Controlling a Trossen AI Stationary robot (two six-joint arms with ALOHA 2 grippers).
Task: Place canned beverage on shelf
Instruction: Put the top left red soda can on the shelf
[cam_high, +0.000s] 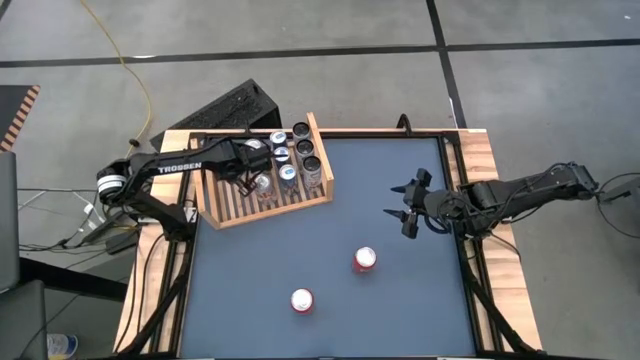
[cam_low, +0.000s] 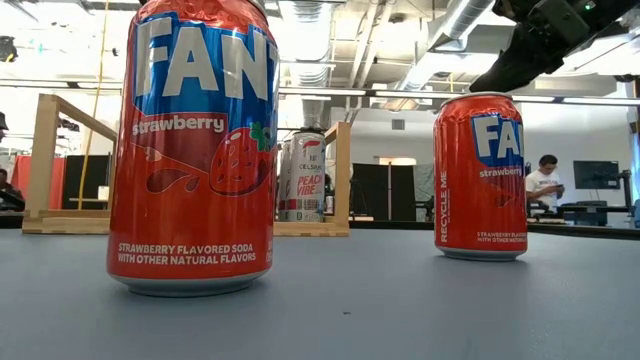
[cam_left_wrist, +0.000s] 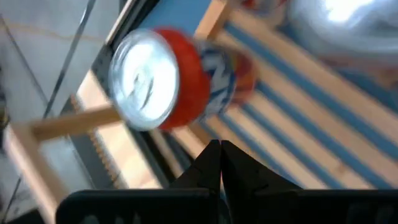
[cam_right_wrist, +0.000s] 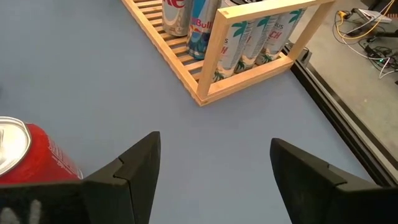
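Red cans (cam_high: 364, 259), at least three; shelf (cam_high: 228, 205), one.

The high view looks straight down on the whole desk (cam_high: 330, 240), with the shelf (cam_high: 262, 172) at upper left of the frame. The low view sits at desk height, very near a strawberry soda can (cam_low: 192, 150), facing level toward the shelf (cam_low: 60, 160) and the room. The left wrist view hangs close over the shelf slats (cam_left_wrist: 298, 124). The right wrist view looks across the desk (cam_right_wrist: 93, 87) at the shelf (cam_right_wrist: 249, 56), which all views share.
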